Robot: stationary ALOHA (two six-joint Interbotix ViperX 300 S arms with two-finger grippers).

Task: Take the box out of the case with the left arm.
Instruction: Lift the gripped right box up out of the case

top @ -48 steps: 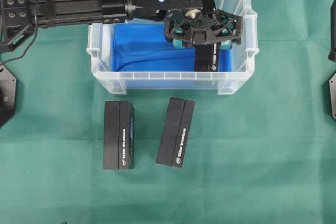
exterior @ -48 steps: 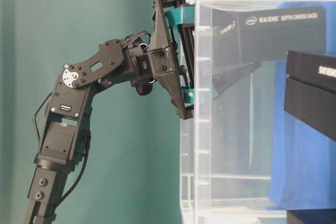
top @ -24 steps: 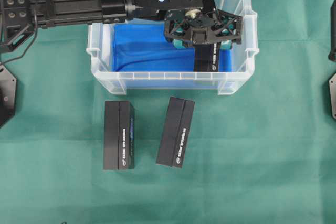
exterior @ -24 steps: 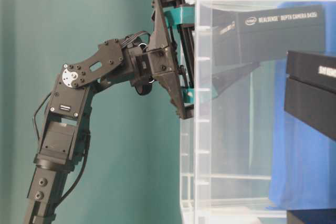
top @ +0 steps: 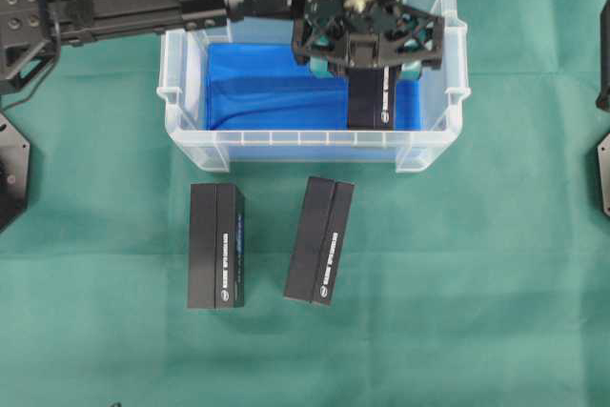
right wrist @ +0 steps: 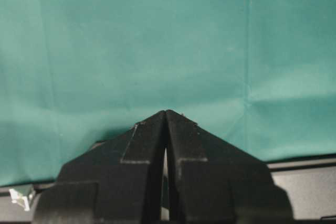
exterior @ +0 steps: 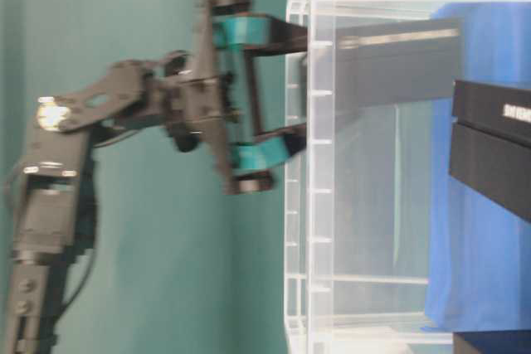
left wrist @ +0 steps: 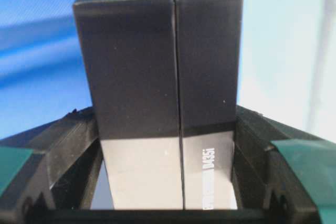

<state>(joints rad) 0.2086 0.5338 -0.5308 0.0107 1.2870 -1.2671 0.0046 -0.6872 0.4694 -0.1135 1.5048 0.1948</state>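
Left pincer (top: 367, 62) grips the box (top: 372, 97) inside the case (top: 286, 140); advise lifting straight, clearing the rim before moving outward.

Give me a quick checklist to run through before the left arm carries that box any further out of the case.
1. Left gripper shut on the box: ok, its fingers press both sides.
2. Box square in the grip: ok in the left wrist view.
3. Box clear of the case rim: not ok, its far end is inside the walls in the table-level view.
4. Landing spot on the cloth: ok, free cloth right of the two boxes already out.
5. Right gripper out of the way: ok, shut over bare cloth.
6. Grip firmness: cannot tell.
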